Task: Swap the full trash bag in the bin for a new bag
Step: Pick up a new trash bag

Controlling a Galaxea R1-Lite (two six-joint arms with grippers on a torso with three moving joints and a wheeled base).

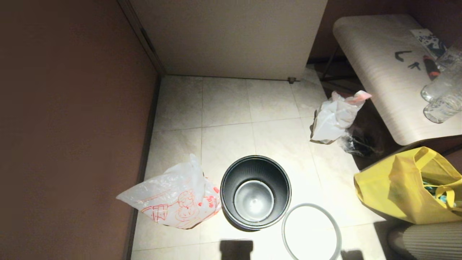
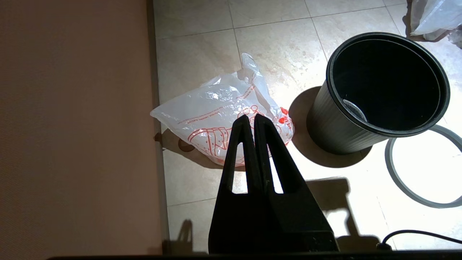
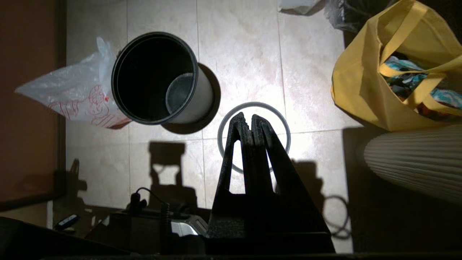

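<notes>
A pale rounded tabletop [image 1: 389,90] stands at the far right, with clear plastic bottles [image 1: 442,94] on its right edge. Below it, a yellow fabric tote [image 1: 408,187] sits on the tiled floor [image 1: 223,104]. The translucent white plastic new bag with a red cartoon outline [image 1: 177,202] lies on the floor touching the left side of the small round black bin [image 1: 255,191], which stands upright with no liner inside. The whitish opaque full trash bag with a pink-red top edge [image 1: 335,117] rests well apart, beside the tabletop. A thin grey ring [image 1: 312,231] lies flat just right of the bin. The left gripper [image 2: 251,117] hangs above the new bag, fingers pressed together and empty. The right gripper [image 3: 246,117] hangs over the ring, likewise closed on nothing.
</notes>
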